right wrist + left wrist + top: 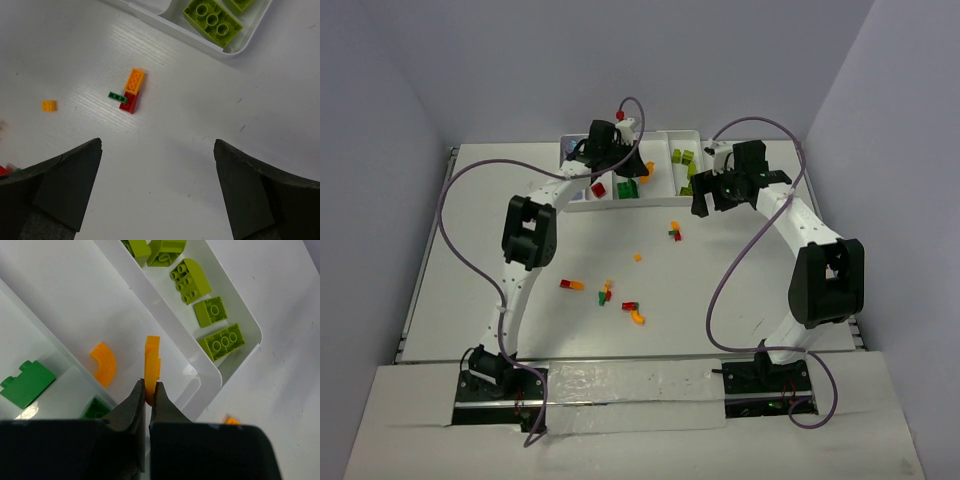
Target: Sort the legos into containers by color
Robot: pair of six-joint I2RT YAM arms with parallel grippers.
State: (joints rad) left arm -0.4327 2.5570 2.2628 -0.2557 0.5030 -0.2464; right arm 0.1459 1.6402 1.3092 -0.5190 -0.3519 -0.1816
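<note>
- The left gripper (148, 390) is pinching an orange curved brick (152, 367) above the white tray (210, 372).
- The right gripper (157, 187) is hanging wide apart over the table (180, 150), holding nothing.
- No writing is showing anywhere.

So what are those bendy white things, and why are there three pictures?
They are two robot arms, bolted at the near edge of a table. One picture comes from a camera up high, looking down on both arms. The other two come from little cameras on the arms' wrists, so you see their own black fingers up close.

The arms are sorting toy bricks by color into a white tray with long narrow sections. The left gripper is shut on a curved orange brick, holding it over the tray, where another orange curved piece already lies. Lime green bricks fill the next section.

The right gripper is wide open and holds nothing. Below it on the table lies a small clump of orange, red and green bricks. More loose bricks are scattered in the middle.
</note>
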